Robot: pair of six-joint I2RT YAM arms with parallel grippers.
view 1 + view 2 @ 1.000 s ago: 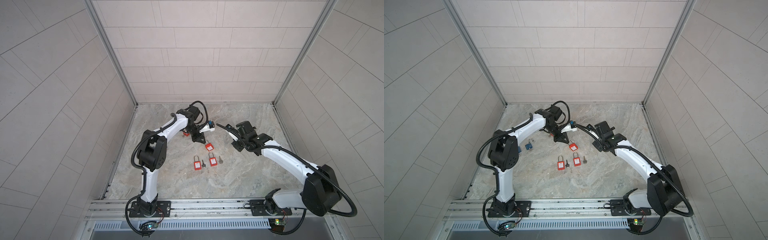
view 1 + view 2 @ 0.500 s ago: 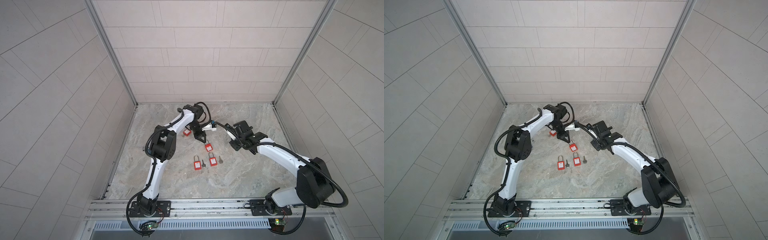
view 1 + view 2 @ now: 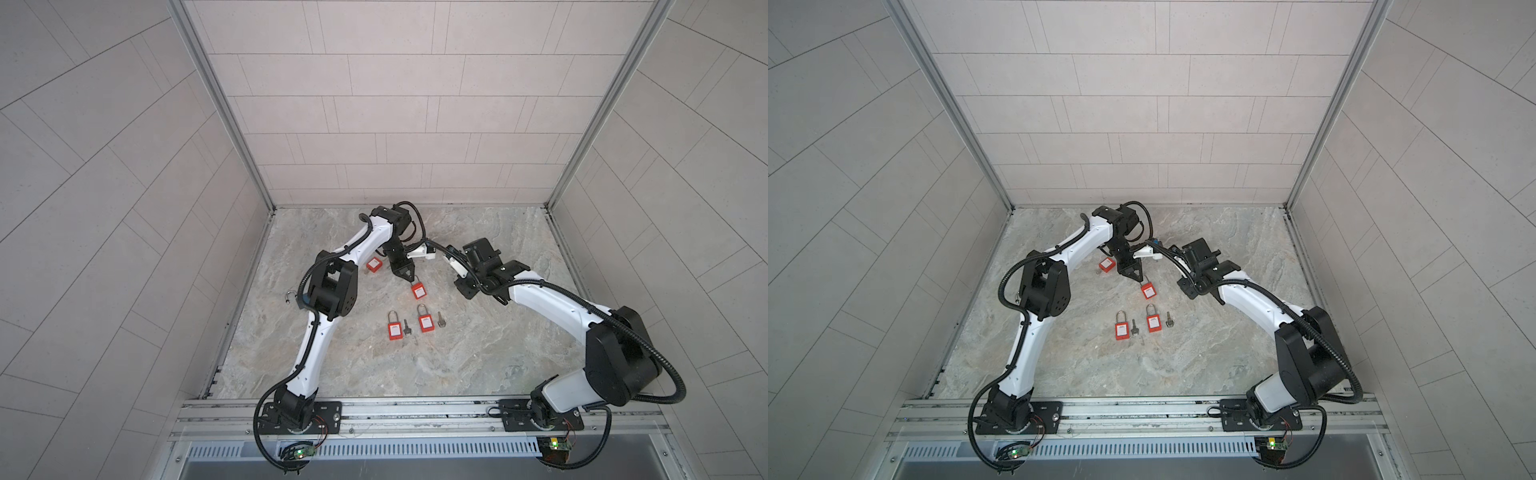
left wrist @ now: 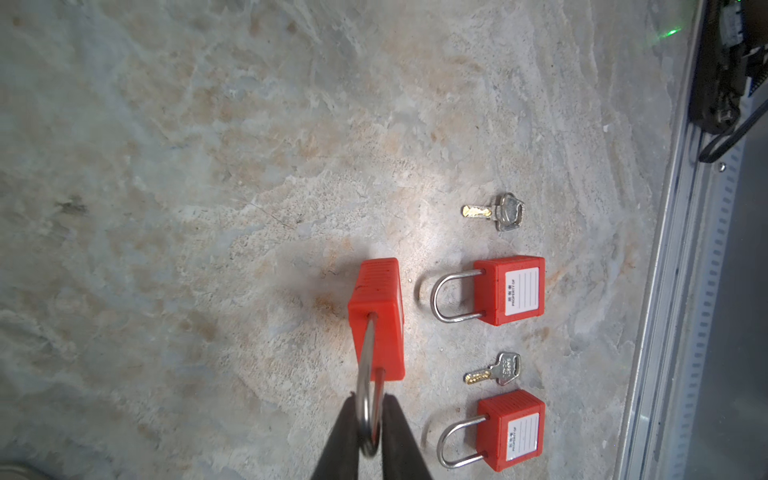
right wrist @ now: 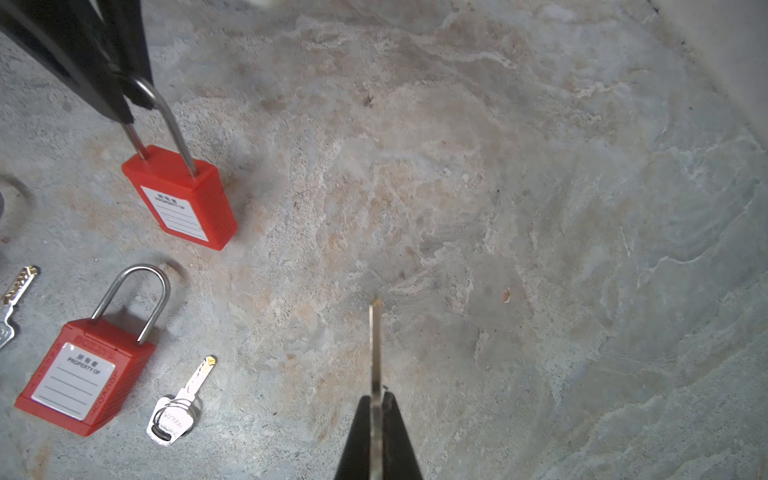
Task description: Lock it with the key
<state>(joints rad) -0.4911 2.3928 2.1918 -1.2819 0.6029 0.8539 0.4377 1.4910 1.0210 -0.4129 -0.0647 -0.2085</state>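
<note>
Left tool (image 4: 369, 401) is closed on the shackle (image 4: 367, 365) of a red padlock (image 4: 376, 316), its body end-down on the tabletop (image 4: 208, 166) mid-scene, just far of two other padlocks (image 4: 509, 291). Right tool (image 5: 376, 401), to its right, is clamped on the key (image 5: 375, 349). Held by the shackle alone, the body could swing away when the key pushes; the thin key could twist in its grip

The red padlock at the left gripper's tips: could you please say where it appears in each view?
Top view: red padlock, mid-table.
Top view: same spot.
Left wrist: centre-bottom.
Right wrist: upper left.
Landmark: nearest flat-lying padlock.
</note>
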